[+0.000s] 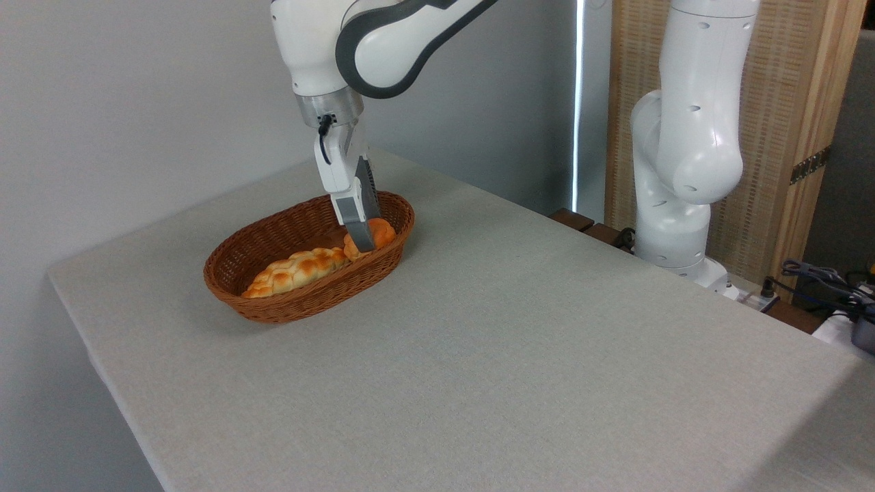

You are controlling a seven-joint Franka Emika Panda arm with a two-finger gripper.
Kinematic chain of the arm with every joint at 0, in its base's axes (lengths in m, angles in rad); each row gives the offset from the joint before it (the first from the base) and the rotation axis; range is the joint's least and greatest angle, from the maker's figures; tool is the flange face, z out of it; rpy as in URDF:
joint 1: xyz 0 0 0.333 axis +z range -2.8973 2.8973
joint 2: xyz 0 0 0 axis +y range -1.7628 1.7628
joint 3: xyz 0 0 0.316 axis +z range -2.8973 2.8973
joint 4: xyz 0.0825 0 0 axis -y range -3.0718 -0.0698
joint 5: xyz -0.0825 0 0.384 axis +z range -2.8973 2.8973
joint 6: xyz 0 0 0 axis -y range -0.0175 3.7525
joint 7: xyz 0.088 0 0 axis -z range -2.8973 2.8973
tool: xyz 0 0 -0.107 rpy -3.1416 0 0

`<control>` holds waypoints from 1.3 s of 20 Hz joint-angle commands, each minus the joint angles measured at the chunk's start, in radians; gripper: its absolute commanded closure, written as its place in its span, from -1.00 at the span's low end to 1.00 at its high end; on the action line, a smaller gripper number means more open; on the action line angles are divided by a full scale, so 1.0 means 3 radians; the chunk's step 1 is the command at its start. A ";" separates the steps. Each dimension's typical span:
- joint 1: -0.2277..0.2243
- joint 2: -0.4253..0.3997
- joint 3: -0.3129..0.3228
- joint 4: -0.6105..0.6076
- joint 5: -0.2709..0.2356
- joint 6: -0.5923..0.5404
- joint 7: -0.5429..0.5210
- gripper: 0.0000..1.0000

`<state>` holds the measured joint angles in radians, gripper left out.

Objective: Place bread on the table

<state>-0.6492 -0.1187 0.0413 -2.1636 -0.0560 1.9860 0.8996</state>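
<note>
We see the large light grey-beige cloth-like surface (519, 355) spreading bare on every side below the jaws. On it, directly beneath them, stands the brown oval wicker basket (273, 307). Inside, to the left of the jaws, lies the long pale-golden braided loaf (297, 271). The small round orange-golden bun (384, 231) sits at the basket's right end, right at the jaws. The gripper (362, 242) reaches down onto it; we cannot tell whether the jaws have clenched yet. We judge the grasping step is in hand; next comes lifting clear of the rim and setting down on the surface.
</note>
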 commanded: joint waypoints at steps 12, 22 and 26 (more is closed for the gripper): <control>0.0001 0.0002 0.0041 -0.0090 0.0089 0.0109 0.0054 0.02; 0.0001 0.0002 0.0047 -0.0085 0.0115 0.0109 0.0044 0.00; 0.0011 -0.0049 0.0072 -0.0054 0.0105 0.0078 0.0003 0.01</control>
<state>-0.6454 -0.1135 0.0466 -2.1719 -0.0326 1.9899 0.8996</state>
